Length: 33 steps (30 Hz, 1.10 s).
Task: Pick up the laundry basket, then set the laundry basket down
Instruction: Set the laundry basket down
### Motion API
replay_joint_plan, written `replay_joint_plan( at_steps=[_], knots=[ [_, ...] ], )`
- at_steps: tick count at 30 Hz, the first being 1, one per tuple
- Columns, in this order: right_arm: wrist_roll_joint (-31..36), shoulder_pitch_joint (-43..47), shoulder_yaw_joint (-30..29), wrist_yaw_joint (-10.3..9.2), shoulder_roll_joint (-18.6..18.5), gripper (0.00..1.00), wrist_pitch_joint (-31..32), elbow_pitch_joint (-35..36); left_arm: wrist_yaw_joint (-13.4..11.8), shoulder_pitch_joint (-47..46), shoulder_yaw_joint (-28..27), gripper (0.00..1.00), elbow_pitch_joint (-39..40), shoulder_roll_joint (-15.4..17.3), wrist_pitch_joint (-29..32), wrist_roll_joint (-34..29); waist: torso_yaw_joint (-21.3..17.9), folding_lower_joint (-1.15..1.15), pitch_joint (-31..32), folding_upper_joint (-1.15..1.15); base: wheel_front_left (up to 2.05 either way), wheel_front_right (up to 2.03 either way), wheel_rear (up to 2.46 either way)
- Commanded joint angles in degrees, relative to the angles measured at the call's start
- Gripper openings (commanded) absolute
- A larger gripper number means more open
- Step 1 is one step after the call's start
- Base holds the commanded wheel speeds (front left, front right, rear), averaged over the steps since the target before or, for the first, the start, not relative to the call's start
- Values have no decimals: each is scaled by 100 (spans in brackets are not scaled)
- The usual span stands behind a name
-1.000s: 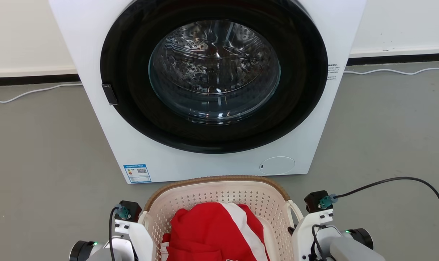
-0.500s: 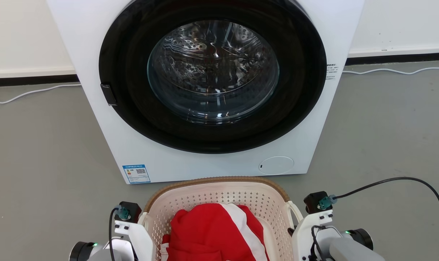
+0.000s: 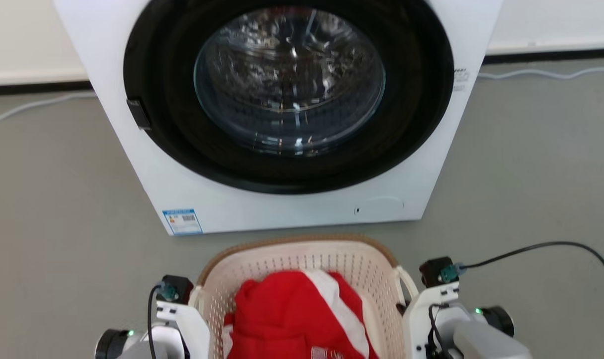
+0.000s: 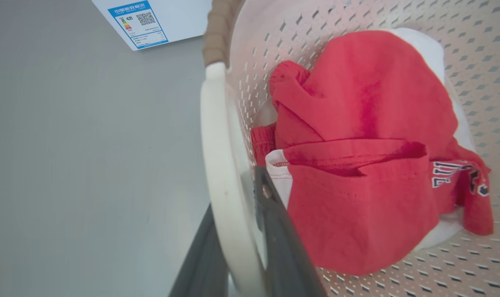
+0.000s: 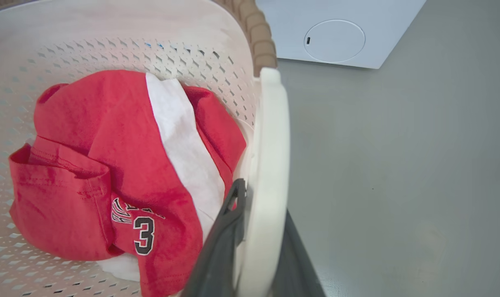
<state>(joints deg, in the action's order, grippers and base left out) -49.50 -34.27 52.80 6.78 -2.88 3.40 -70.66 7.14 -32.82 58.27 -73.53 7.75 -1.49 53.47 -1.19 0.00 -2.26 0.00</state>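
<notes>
- Laundry basket [image 3: 302,259] stands just in front of the washing machine [image 3: 282,214], centred below its round glass door [image 3: 289,80]. A bare strip of grey floor [image 3: 58,199] lies between basket and washer. Whether the basket's base touches the floor cannot be told.
- The head view takes in the lower part of the washer front, the basket's brown woven-look rim [image 3: 292,243] on the side nearest the washer, and the left arm [image 3: 182,324] and right arm [image 3: 431,319] flanking the basket. A black cable [image 3: 556,245] loops out from the right arm.
- The left wrist view adds the washer's blue energy label [image 4: 138,20], at the washer's lower corner beyond the basket's rim.
- The right wrist view adds the washer's round service flap [image 5: 334,41] and a black "3" [image 5: 144,235] printed on the clothing.
- A red-and-white jersey [image 3: 287,319] lies crumpled inside the basket, against the perforated wall.
- Left tool [image 4: 233,194]: its two dark fingers are narrowly spread and straddle the basket's white left loop handle [image 4: 217,165]. One finger is inside the basket touching the jersey's edge, the other outside. The pair is clamped on the handle.
- Right tool [image 5: 264,202]: it has the same hold on the white right loop handle [image 5: 268,165], with the inner finger tip against the handle's inner face and the outer finger against its outer face, pinching it.
</notes>
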Motion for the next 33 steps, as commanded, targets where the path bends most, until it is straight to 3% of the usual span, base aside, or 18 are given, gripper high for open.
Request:
replay_joint_plan(
  at_steps=[1, 17, 27, 33],
  knots=[
    [61, -263, 115, 70, 1, 0, -206, 58, 5, -398, -68, 0, 28, 258, -135, -30, 15, 0, -185, 0, 0, 0, 0],
    [343, -898, 92, 70, 1, 0, -1312, -64, -180, -1070, -47, 0, 31, 454, -1117, -226, 112, 0, -1900, 0, 0, 0, 0],
    [597, -1361, -88, 70, 1, 0, -1747, -189, -345, -1545, -132, 0, 240, 576, -1339, -387, 111, 0, -2785, 0, 0, 0, 0],
    [842, -1661, -334, 70, 1, 0, -1831, -242, -544, -1820, -403, 0, 821, 797, -1349, -660, 119, 0, -3395, 0, 0, 0, 0]
  ],
)
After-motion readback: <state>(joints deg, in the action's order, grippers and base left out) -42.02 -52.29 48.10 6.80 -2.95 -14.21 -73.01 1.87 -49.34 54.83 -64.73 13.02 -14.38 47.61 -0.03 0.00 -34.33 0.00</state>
